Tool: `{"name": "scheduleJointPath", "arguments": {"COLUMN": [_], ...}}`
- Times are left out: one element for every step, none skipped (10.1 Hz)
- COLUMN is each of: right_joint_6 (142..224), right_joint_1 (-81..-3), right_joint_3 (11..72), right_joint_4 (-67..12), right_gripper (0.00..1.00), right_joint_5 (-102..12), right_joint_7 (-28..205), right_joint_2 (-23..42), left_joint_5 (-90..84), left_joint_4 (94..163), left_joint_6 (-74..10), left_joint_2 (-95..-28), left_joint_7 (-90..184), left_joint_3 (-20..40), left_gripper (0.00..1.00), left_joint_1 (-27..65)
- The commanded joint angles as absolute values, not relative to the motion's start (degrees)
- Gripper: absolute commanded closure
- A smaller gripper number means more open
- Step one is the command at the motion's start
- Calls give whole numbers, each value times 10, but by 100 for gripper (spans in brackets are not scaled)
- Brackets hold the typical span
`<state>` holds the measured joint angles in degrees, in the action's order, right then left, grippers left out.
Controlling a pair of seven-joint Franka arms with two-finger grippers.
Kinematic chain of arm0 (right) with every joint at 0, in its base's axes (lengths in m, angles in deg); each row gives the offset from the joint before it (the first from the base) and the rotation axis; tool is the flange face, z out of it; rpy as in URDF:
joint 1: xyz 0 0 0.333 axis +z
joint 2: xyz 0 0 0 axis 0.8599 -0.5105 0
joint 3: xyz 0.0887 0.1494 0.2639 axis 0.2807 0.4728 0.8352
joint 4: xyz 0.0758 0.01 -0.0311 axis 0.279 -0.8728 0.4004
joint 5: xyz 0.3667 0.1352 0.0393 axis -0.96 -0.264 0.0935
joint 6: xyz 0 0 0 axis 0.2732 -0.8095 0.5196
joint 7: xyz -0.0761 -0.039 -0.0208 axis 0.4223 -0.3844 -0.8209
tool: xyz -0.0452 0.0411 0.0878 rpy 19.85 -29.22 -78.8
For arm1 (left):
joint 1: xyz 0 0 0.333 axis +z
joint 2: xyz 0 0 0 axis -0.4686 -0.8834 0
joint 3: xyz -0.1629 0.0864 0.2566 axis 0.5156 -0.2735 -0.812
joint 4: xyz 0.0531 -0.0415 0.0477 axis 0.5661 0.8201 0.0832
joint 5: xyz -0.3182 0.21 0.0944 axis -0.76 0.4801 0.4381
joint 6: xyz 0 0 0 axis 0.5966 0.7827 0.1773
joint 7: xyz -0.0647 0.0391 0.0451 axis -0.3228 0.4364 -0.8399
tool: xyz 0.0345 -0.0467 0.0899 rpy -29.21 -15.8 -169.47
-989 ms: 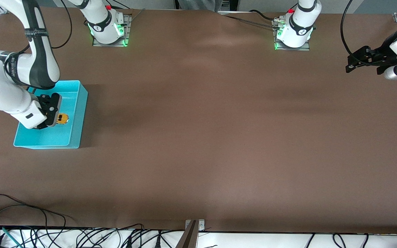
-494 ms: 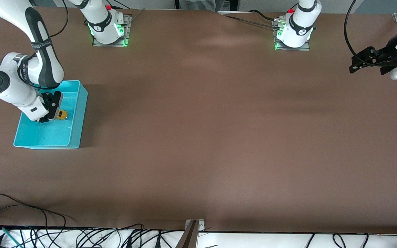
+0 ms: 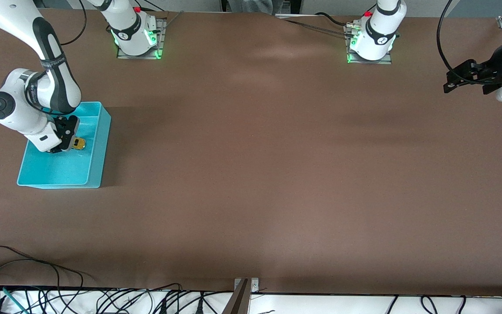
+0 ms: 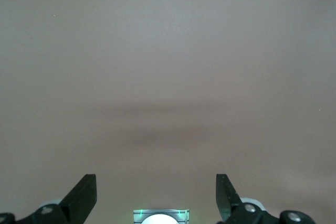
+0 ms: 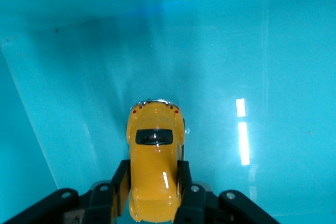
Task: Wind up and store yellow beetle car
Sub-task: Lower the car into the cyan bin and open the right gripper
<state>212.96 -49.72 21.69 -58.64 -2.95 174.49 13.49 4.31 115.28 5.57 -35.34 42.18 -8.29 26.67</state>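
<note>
Yellow beetle car (image 5: pixel 154 163) sat low inside the turquoise bin (image 3: pixel 96 150), and I had my right gripper (image 5: pixel 153 182) clamped on its sides. My left gripper (image 4: pixel 156 199) waited with fingers spread wide over bare table (image 3: pixel 277 174) around three o'clock.
</note>
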Motion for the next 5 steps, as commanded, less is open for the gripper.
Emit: {"name": "scheduleJointPath", "arguments": {"right_joint_6": [2129,2096,2048,2010,1993], "right_joint_1": [-501,-501,-499,-494,-493], "right_joint_3": [222,223,223,225,224], "right_joint_4": [-593,-590,-593,-597,-597], "right_gripper": [100,100,100,100,100], "right_joint_5": [-53,-53,-53,-53,-53], "right_joint_7": [1757,1758,1750,1747,1747], "right_joint_2": [132,146,174,203,215], "left_joint_5": [32,32,32,32,32], "left_joint_4": [1157,1157,1157,1157,1157], "left_joint_6": [61,61,61,61,61], "left_joint_2": [-347,-347,-347,-347,-347], "left_joint_7": [424,424,424,424,424], "left_joint_3": [-82,-82,-82,-82,-82], "left_gripper": [0,0,0,0,0], "left_joint_1": [271,271,271,271,271]}}
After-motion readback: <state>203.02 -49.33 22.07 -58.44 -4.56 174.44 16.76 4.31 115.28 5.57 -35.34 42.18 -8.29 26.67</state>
